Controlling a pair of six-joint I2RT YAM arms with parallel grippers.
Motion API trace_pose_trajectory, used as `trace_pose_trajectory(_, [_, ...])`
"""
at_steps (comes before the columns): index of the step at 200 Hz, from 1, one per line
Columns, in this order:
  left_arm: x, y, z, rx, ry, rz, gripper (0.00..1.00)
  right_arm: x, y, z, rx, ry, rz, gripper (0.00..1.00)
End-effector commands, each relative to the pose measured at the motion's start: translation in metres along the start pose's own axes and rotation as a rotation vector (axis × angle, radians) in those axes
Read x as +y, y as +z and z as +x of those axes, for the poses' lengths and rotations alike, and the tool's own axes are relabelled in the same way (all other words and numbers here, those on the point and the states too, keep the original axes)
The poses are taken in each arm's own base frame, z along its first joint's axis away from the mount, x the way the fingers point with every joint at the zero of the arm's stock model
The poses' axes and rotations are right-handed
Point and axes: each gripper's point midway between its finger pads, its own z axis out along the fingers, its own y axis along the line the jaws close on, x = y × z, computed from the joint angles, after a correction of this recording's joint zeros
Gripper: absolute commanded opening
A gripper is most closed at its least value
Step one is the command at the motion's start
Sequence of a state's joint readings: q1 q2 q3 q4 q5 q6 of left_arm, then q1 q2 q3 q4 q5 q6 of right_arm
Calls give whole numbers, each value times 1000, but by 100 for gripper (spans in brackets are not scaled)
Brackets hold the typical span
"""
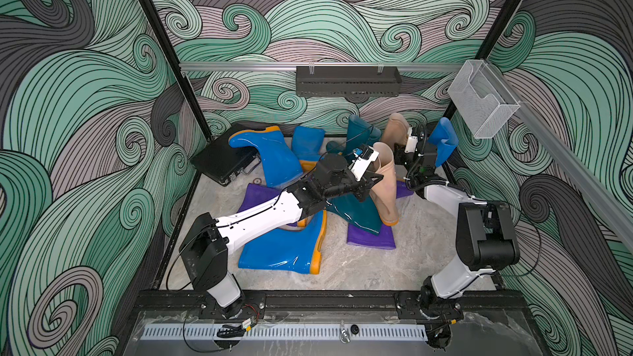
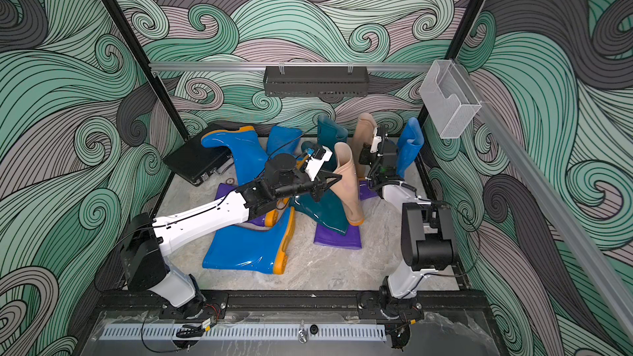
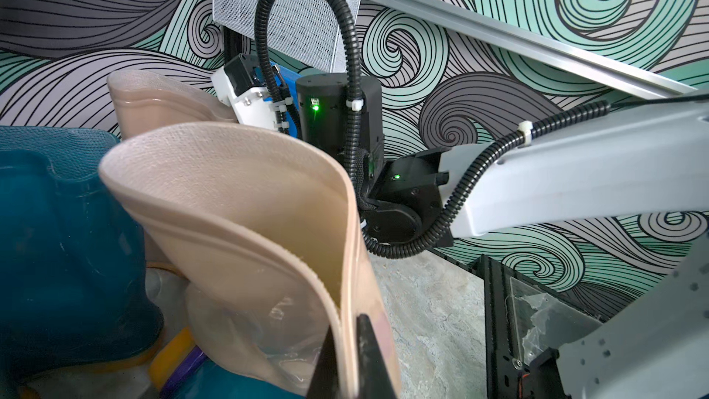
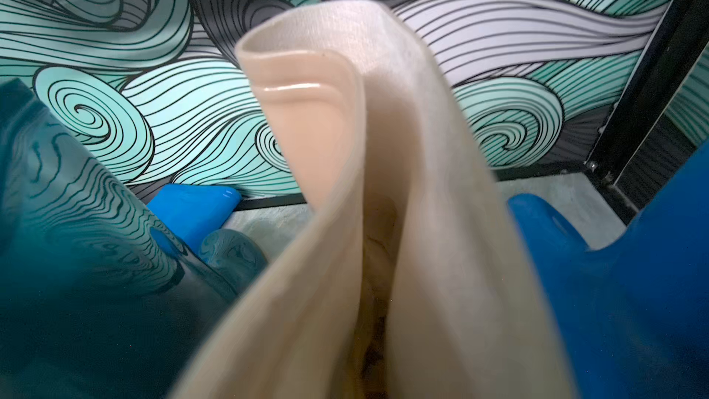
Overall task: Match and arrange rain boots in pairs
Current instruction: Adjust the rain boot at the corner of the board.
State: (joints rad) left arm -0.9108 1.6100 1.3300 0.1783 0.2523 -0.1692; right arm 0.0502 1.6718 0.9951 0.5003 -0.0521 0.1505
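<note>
Even, soft overhead light fills both top views, which are sharp throughout. Faint shadows pool under the blue boot [image 1: 274,251], whose gloss carries thin white glare. Walls [image 1: 68,131] stretch toward the frame edges. In the right wrist view the rear beige boot [image 4: 383,243] blurs close to the lens. The front beige boot [image 3: 230,205] shows crisper.

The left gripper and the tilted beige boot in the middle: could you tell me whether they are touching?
Touching. The left wrist view shows the left gripper clamped on the tilted beige boot, one black finger either side of its cuff.
</note>
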Motion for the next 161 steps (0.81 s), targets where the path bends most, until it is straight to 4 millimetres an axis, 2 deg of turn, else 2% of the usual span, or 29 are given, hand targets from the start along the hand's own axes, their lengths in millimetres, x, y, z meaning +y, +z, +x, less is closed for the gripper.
trace_pose_trajectory(1, [-7,-15,-42,-107,18,8,0,-5,-6,-32,-120,-7,42,0])
trace_pose_trajectory(52, [-8,-13,-44,-125,-3,20,0,-47,-40,-59,-186,-81,296,0])
trace_pose_trajectory(103, [-7,-10,-40,-119,-16,28,0,-77,-49,-64,-185,-50,369,0])
trace_pose_trajectory(118, [-7,-9,-41,-122,-21,28,0,-84,-48,-66,-185,-41,384,0])
trace_pose_trajectory(161, [-5,-6,-37,-112,-28,25,0,-99,-26,-53,-188,45,338,0])
